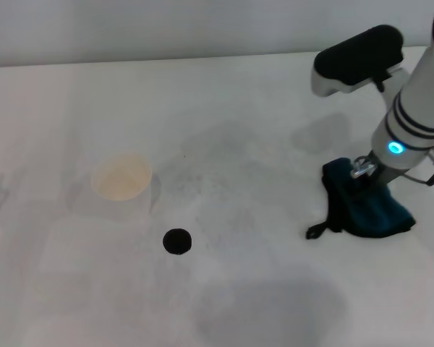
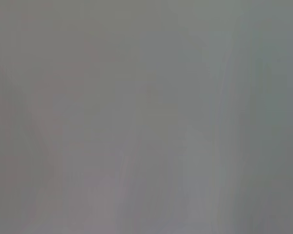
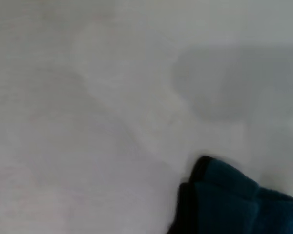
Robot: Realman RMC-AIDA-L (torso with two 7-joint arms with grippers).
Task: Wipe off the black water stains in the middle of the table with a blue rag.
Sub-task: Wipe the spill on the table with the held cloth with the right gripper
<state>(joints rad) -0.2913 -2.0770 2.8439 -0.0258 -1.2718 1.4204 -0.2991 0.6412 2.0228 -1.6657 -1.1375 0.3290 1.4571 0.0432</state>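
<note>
The black water stains (image 1: pixel 177 241) show as one small round black spot on the white table (image 1: pixel 239 108), near the middle front. Far to its right lies the blue rag (image 1: pixel 369 213), bunched up, with its black loop tag trailing down to the tabletop. My right gripper (image 1: pixel 363 172) comes down onto the rag's top and is shut on it. In the right wrist view the blue rag (image 3: pixel 234 204) fills one corner over bare table. My left gripper is out of view, and the left wrist view is plain grey.
A white paper cup (image 1: pixel 121 177) stands upright to the left of the spot and a little behind it. Faint grey smudges mark the tabletop between the spot and the rag.
</note>
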